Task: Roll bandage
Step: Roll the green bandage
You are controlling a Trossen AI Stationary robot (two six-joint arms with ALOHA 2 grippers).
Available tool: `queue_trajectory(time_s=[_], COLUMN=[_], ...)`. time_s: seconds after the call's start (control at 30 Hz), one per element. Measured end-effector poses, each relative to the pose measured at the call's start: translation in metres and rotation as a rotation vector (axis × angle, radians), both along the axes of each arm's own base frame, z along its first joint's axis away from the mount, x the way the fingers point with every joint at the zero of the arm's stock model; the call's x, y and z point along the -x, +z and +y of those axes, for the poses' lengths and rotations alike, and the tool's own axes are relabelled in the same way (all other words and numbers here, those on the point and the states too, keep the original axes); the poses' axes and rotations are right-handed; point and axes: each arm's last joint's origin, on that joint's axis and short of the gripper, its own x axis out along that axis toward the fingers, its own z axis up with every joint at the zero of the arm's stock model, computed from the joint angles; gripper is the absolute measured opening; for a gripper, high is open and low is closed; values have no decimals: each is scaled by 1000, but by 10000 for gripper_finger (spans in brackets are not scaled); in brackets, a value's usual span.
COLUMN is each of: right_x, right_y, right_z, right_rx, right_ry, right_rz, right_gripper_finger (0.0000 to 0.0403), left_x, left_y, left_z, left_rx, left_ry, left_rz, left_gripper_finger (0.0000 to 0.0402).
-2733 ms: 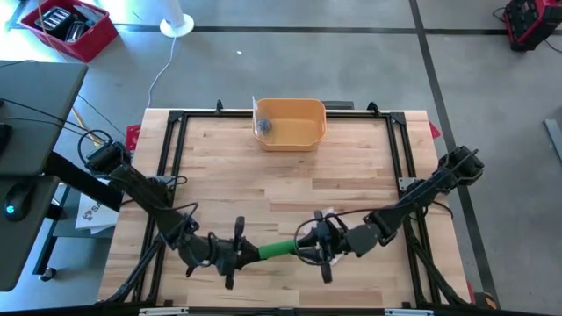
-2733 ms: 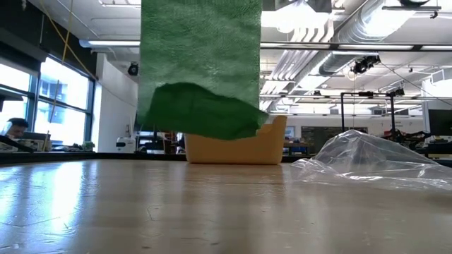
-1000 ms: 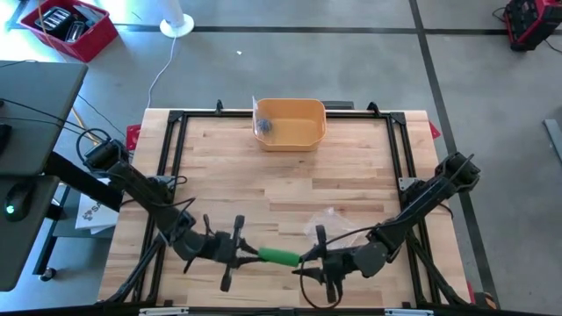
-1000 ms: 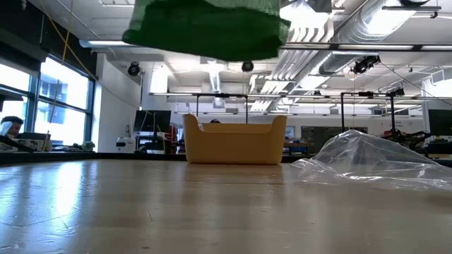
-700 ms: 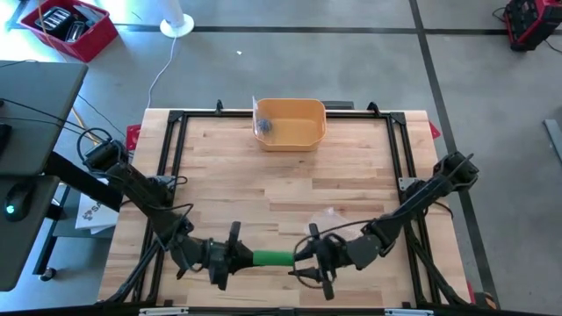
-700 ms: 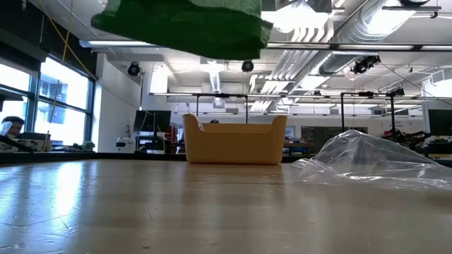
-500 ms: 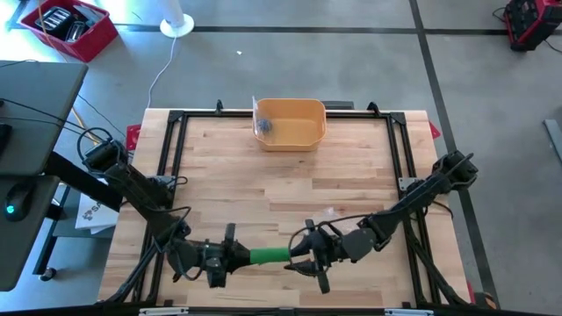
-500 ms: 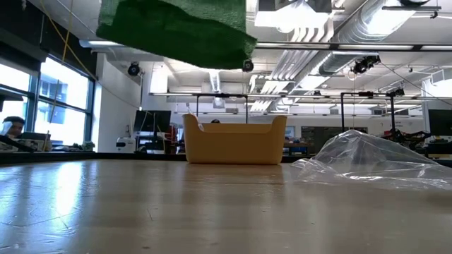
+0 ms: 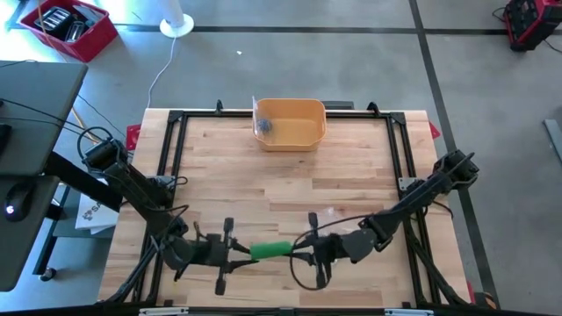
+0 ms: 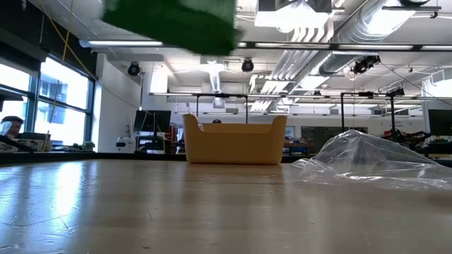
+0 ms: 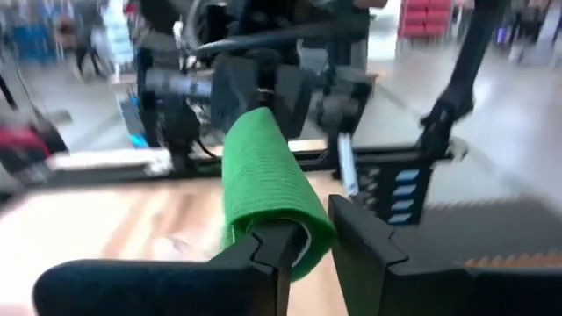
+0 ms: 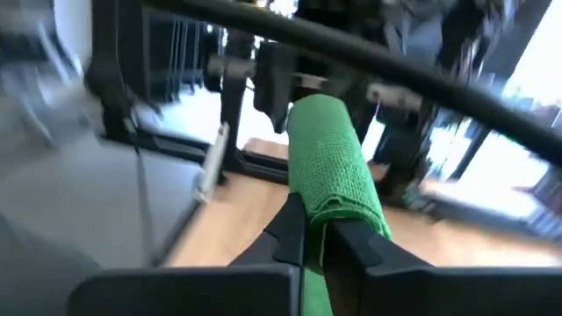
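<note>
Since nearly three seconds ago the green bandage (image 9: 270, 250) has slid a little toward the left arm and, in the low view, climbed so that only its lower edge (image 10: 173, 23) shows along the top of the picture. It is a short, fat roll of bright green crepe, ribbed across its width in fine ridges, with the outer layer lying slightly loose and folded at the ends. It hangs clear of the bench (image 9: 290, 189), stretched level between the two hands near the bench's front edge. At one end is the left hand (image 9: 230, 252); its wrist view shows the fingers (image 11: 268, 250) set a little apart about the roll's end, one finger pressed to the cloth and the other standing just off it. The right hand (image 9: 303, 251) takes the other end; its wrist view shows the two fingers (image 12: 294, 233) drawn nearly together, pinching a fold of the bandage's edge between them. Behind, at the far edge of the bench, stands a yellow bin (image 9: 290, 123) with a small dark thing inside it, too small to make out. A crumpled sheet of clear plastic (image 10: 367, 166) lies on the bench to the right arm's side.
</note>
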Motion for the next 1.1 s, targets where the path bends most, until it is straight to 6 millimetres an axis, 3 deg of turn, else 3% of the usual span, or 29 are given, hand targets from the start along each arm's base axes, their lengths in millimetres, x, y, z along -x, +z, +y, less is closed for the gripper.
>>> queue_trajectory(time_s=[0.17,0.3,0.37,0.5,0.6,0.77,0.93,1.1], right_x=[5,9,10,10,10,11,12,9], right_y=[-2,-5,-6,-7,-8,-10,-12,-11], right_z=[7,11,12,12,13,12,14,10], right_rx=[506,926,1026,1058,1008,703,387,-24], right_ry=[72,132,145,152,169,79,3,-70], right_rz=[-4,-7,-5,-1,5,48,80,97], right_gripper_finger=[6,18,24,32,38,52,78,93], left_x=[-4,-8,-10,-14,-15,-15,-15,-12], left_y=[2,2,3,6,4,-1,-7,-12], left_z=[5,8,10,13,14,17,19,16], left_rx=[293,405,439,469,452,318,167,-161], left_ry=[27,21,18,-21,-29,6,10,-62], left_rz=[5,13,7,-2,15,50,110,131], left_gripper_finger=[83,89,89,89,72,12,10,6])
